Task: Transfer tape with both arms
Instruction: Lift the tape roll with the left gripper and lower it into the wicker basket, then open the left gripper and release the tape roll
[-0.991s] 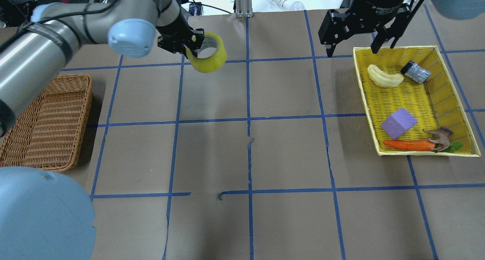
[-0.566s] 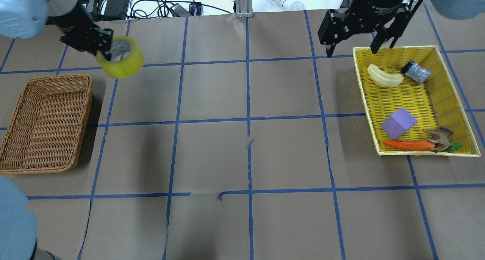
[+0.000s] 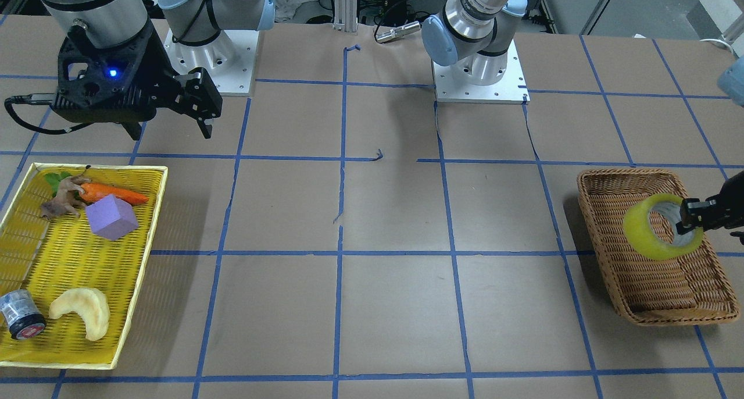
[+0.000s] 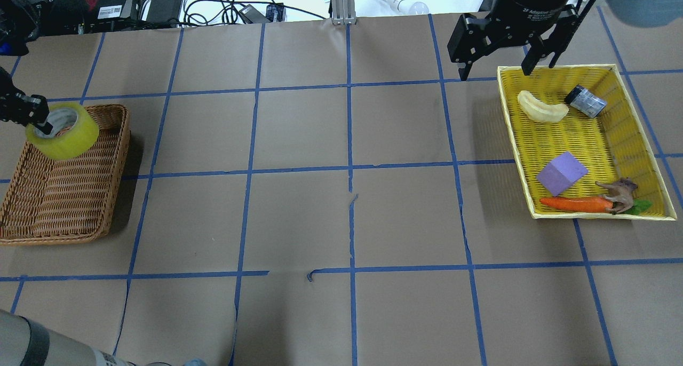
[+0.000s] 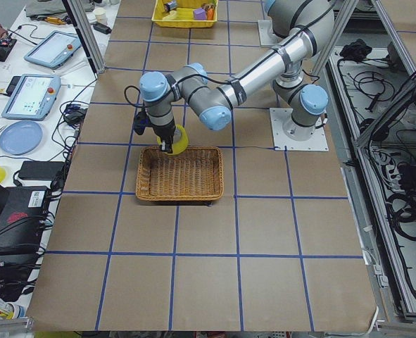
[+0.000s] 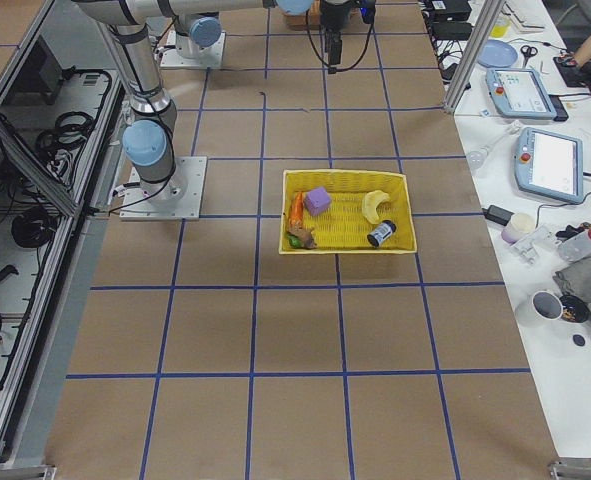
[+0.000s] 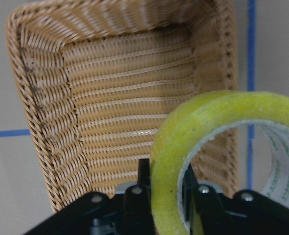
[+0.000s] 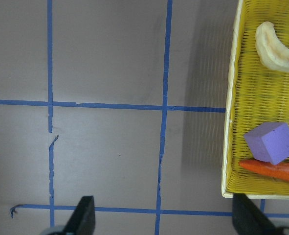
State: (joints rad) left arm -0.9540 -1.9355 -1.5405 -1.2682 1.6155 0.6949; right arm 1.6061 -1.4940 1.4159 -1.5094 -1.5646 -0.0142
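The yellow-green tape roll (image 4: 63,134) hangs tilted over the far end of the wicker basket (image 4: 120,158). My left gripper (image 4: 38,119) is shut on its rim, one finger inside the core. The front view shows the tape (image 3: 648,236) held by the left gripper (image 3: 690,218) above the basket (image 3: 593,213). The left wrist view shows the tape (image 7: 203,132) close up, with the basket (image 7: 36,98) below. My right gripper (image 4: 496,70) is open and empty. It hovers at the far left corner of the yellow tray (image 4: 587,136), and also shows in the front view (image 3: 171,131).
The yellow tray (image 3: 58,259) holds a banana (image 4: 541,109), a small silver-grey jar (image 4: 585,101), a purple cube (image 4: 561,173), a carrot (image 4: 576,204) and a toy animal (image 4: 619,192). Blue tape lines grid the brown table. Cables and devices lie beyond the far edge.
My left arm has swung the tape from the far middle of the table leftward and nearer, to above the wicker basket. The right gripper has not moved.
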